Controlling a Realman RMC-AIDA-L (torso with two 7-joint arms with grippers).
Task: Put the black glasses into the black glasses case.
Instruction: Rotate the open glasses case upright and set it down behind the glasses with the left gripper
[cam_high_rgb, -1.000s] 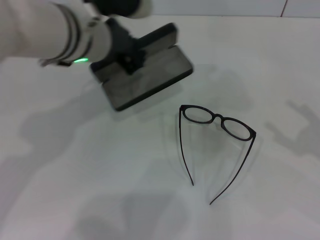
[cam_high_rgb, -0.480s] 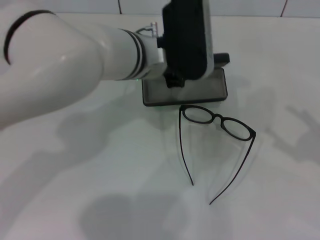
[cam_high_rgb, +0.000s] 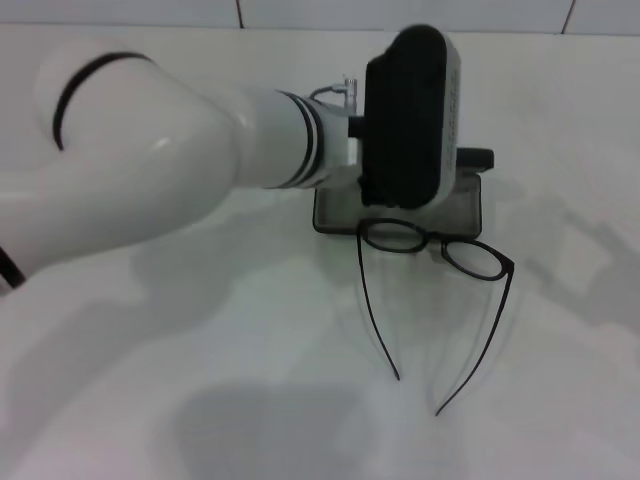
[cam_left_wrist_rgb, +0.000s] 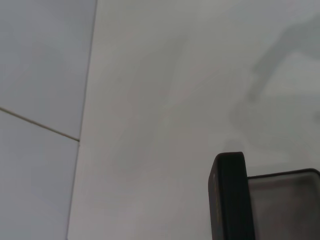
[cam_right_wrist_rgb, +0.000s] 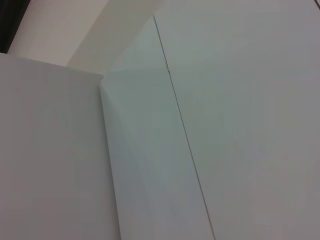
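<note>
**Left gripper and case come up to the glasses**

Left gripper (cam_high_rgb: 405, 200) is above the open black glasses case (cam_high_rgb: 470, 205), but its fingers are hidden under the big black wrist block, so I cannot tell if they are open or closed, or if they hold the case. The white left arm (cam_high_rgb: 160, 165) reaches from the left side across the middle of the table.

Compared with half a second ago, the arm and the case are more to the right and nearer to the glasses. One second ago the case was far on the left and turned diagonally; now it sits square, and its front edge touches or almost touches the frame of the black glasses (cam_high_rgb: 435, 250). The glasses lie just in front of the case, unfolded, lenses toward the case and both temple arms pointing to the robot. They seem slightly shifted from before.

From the left wrist, the standing lid and grey lining of the case (cam_left_wrist_rgb: 227, 200) show at the lower corner.

The white table (cam_high_rgb: 200, 400) carries soft shadows. Behind it is a pale wall (cam_high_rgb: 300, 12) with thin seams. The right gripper is not visible.
</note>
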